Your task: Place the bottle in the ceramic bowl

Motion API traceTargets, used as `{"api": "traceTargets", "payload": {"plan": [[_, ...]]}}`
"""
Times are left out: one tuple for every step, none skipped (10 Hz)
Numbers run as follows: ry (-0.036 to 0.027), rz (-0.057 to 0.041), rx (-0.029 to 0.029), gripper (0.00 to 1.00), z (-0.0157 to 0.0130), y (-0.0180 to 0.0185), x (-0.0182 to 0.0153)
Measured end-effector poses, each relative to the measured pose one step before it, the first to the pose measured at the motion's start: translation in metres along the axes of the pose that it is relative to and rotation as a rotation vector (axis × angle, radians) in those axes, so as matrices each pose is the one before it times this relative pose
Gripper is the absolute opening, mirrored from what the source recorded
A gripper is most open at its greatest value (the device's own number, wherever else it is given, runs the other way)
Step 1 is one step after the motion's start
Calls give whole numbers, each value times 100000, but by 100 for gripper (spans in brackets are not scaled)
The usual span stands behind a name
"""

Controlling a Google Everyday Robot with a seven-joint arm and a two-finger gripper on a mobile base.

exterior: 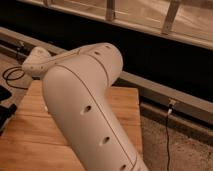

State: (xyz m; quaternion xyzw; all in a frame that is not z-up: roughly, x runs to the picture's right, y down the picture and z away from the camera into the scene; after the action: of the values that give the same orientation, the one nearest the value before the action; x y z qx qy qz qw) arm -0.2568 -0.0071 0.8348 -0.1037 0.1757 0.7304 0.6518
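White arm (87, 117) fills most of the view: thick link rises from bottom centre to an elbow, then a slimmer link runs off left. Gripper not in sight, prob. behind or past the arm, so can't tell if it's spread or pinching anything. Bottle & ceramic bowl hidden too. Wooden bench (30, 135) shows either side of the arm. Black cable (11, 75) loops at far left. Metal rail (150, 90) runs along the dark wall behind; thin cord (167, 135) hangs from it onto the speckled floor (192, 150).
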Motion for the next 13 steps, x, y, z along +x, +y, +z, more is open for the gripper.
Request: {"api": "traceTargets", "payload": {"plan": [[-14, 323, 145, 65, 77, -172, -108], [-64, -71, -138, 65, -39, 88, 7], [-1, -181, -58, 65, -12, 120, 66], [-32, -95, -127, 65, -36, 70, 18], [164, 46, -224, 65, -89, 15, 22], [2108, 22, -266, 65, 290, 95, 181], [2011, 466, 2012, 65, 794, -461, 195], [2085, 689, 1871, 65, 937, -369, 268], [2490, 841, 2085, 65, 1114, -387, 333], [2347, 958, 1869, 65, 1052, -388, 225], [1771, 735, 1118, 65, 800, -241, 135], [2865, 1165, 1296, 65, 1228, -328, 202], [2487, 865, 587, 65, 968, -208, 179]]}}
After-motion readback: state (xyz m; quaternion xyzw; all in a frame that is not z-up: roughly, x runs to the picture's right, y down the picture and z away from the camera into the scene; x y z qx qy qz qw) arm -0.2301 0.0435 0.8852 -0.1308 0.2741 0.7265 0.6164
